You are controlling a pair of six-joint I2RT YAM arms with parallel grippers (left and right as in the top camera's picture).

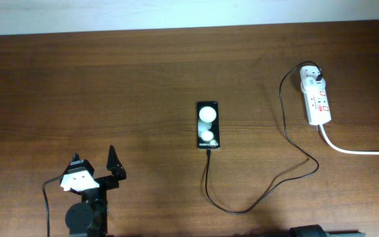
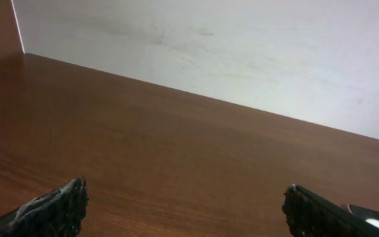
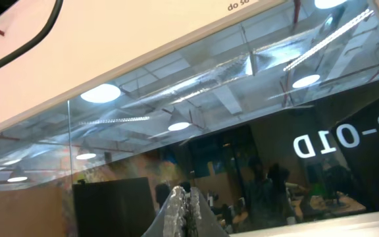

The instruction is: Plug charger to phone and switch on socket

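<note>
The black phone (image 1: 208,125) lies flat mid-table, its face showing two white round reflections. The thin black charger cable (image 1: 255,197) runs from the phone's near end in a loop to the white adapter (image 1: 311,77), which sits in the far end of the white socket strip (image 1: 318,100). My left gripper (image 1: 95,162) is open and empty at the front left, far from the phone; its fingertips (image 2: 183,207) show over bare wood. My right gripper (image 3: 188,197) is shut and empty, pointing up at a glass wall; only its base (image 1: 311,231) shows at the overhead view's bottom edge.
The socket's thick white cord (image 1: 360,151) runs off the right edge. A pale wall (image 2: 242,46) borders the far side of the brown table (image 1: 110,85).
</note>
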